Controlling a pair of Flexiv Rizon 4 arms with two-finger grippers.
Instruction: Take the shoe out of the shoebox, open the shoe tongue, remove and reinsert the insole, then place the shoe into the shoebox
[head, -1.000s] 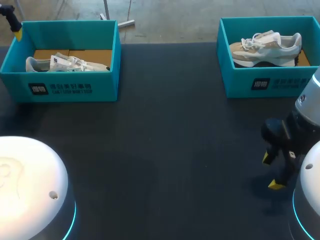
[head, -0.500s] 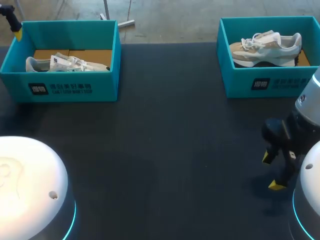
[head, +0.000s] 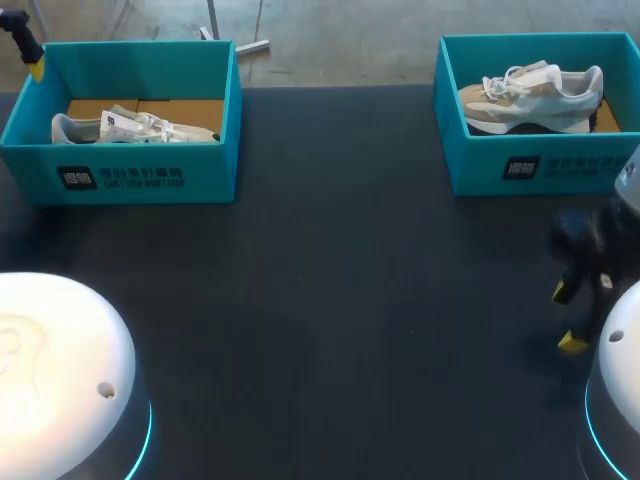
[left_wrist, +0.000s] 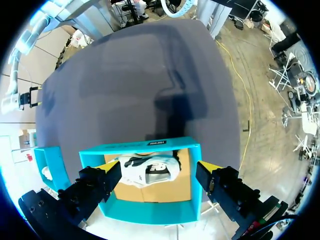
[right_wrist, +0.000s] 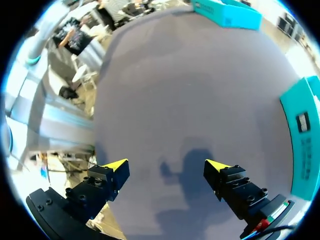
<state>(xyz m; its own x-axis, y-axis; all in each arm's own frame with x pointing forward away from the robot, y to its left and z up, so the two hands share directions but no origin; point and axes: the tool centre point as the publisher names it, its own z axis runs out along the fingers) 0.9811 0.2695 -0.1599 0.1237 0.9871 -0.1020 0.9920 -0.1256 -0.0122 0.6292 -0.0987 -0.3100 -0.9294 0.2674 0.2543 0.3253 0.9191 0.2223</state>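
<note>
Dark worktop (head: 330, 260), two teal shoeboxes along its far edge, well apart. Left shoebox (head: 215, 120) holds a white shoe (head: 135, 127) lying low on the brown cardboard floor. Right shoebox (head: 450, 130) holds a white-and-tan shoe (head: 530, 98), laces showing, stretched lengthwise across the box. Both shoes are inside their boxes, and neither is touched by anything. Left hand (left_wrist: 158, 167) hangs over the far side of the left shoebox, fingers spread wide with nothing gripped. From its wrist camera the box sits between the two yellow tips and the white shoe lies below them, apart from both. In the head view only one yellow tip of this hand shows, at the far left corner just beside the box wall. Right hand (head: 568, 317) is at the near right of the worktop, in front of the right shoebox and apart from it. Its fingers are wide open and hold nothing, over bare dark surface with its own shadow under it. That box's wall shows just off to one side in the right wrist view.
</note>
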